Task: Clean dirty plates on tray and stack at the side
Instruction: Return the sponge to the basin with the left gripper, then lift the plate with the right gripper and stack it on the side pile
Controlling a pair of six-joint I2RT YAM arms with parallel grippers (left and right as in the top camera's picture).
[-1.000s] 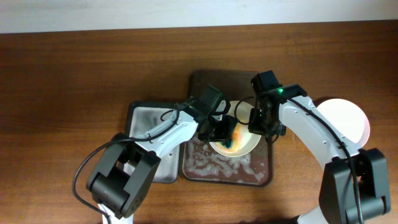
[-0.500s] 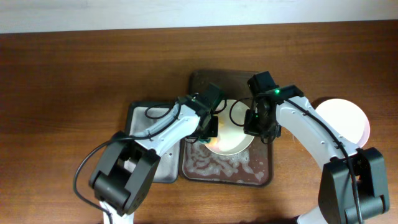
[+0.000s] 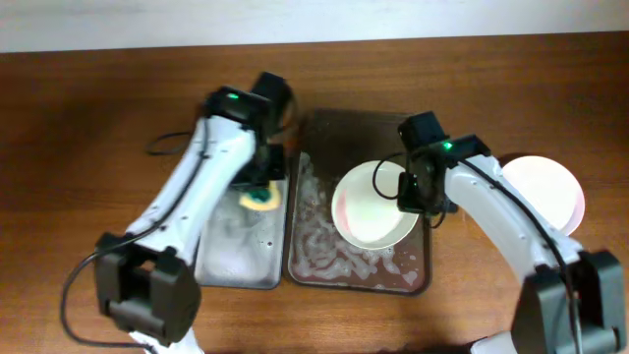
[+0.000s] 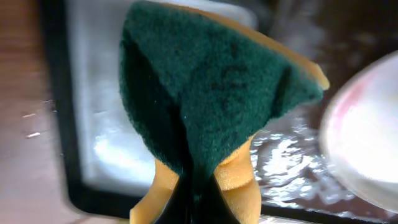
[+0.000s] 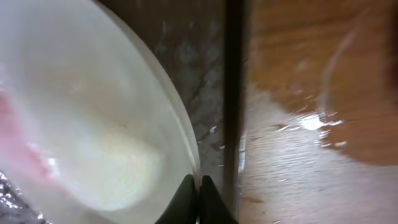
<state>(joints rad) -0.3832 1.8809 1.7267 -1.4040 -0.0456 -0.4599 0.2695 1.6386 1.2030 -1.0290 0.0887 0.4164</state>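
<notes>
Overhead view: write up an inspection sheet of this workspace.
Surface: wooden table.
Job's things: brown tray, sudsy; plate over it, pink smear at its left edge; second plate on the table to the right; no third made out.
Clutter: sponge tray, wet.
Grippers: left claw shut on the green-and-yellow sponge above the sponge tray; right claw pinching the plate's rim.
Cables: black cable looping off the left arm.
Surroundings: pale wall behind the table.

Even overhead light, blurry wrist views
</notes>
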